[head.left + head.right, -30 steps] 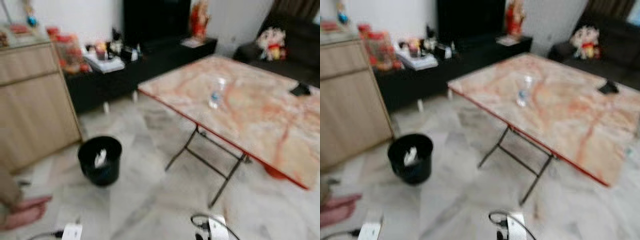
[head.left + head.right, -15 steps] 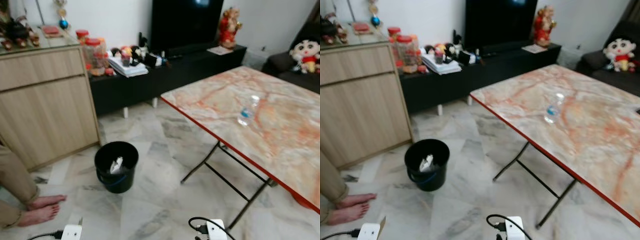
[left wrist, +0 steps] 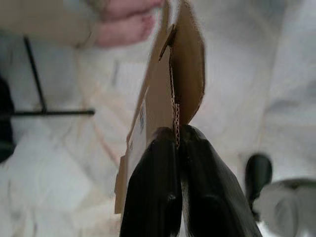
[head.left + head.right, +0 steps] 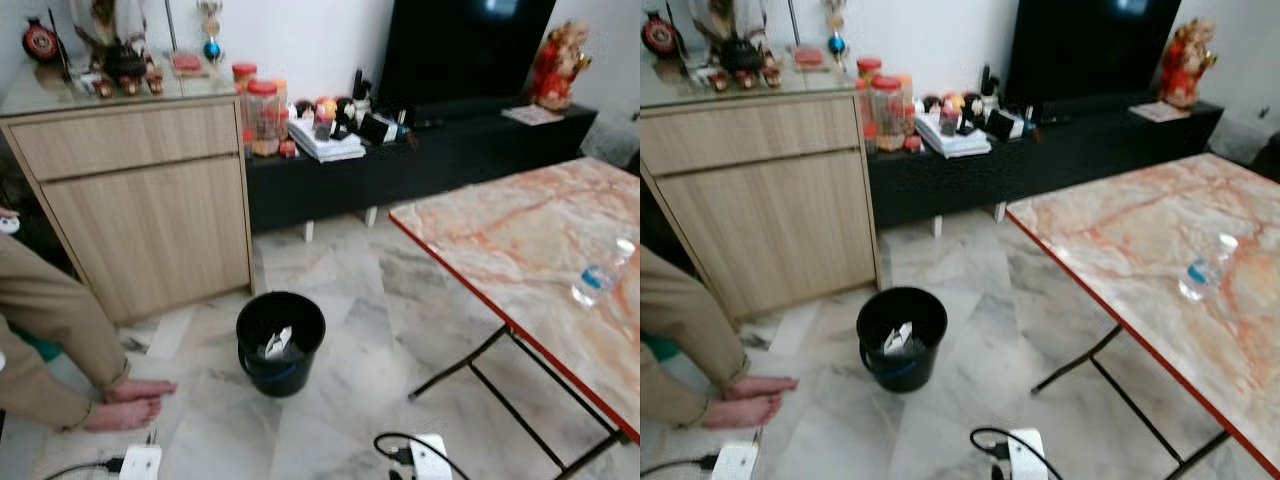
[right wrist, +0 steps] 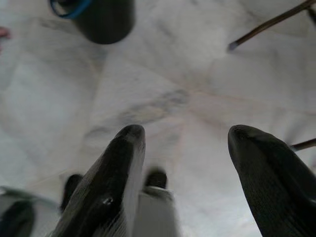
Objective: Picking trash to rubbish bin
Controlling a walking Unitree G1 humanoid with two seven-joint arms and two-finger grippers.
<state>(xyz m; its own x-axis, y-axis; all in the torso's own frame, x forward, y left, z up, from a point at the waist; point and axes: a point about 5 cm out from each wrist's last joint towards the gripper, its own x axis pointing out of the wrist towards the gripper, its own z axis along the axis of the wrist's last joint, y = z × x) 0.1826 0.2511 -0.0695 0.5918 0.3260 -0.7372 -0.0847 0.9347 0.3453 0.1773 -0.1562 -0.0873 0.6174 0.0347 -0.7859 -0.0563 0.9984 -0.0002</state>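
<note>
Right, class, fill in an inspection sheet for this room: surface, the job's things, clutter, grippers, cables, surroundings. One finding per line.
Surface: marble-tiled floor; folding table with a marbled orange top at the robot's right.
Job's things: black rubbish bin on the floor, pale scrap inside; cardboard piece; clear plastic bottle lying on the table.
Clutter: jars, books and small items on the low black TV bench.
Grippers: left gripper shut on the cardboard piece; right gripper open above the floor.
Cables: black cables and white boxes on the robot's own arms.
Surroundings: wooden cabinet; a person's bare feet beside the bin.
</note>
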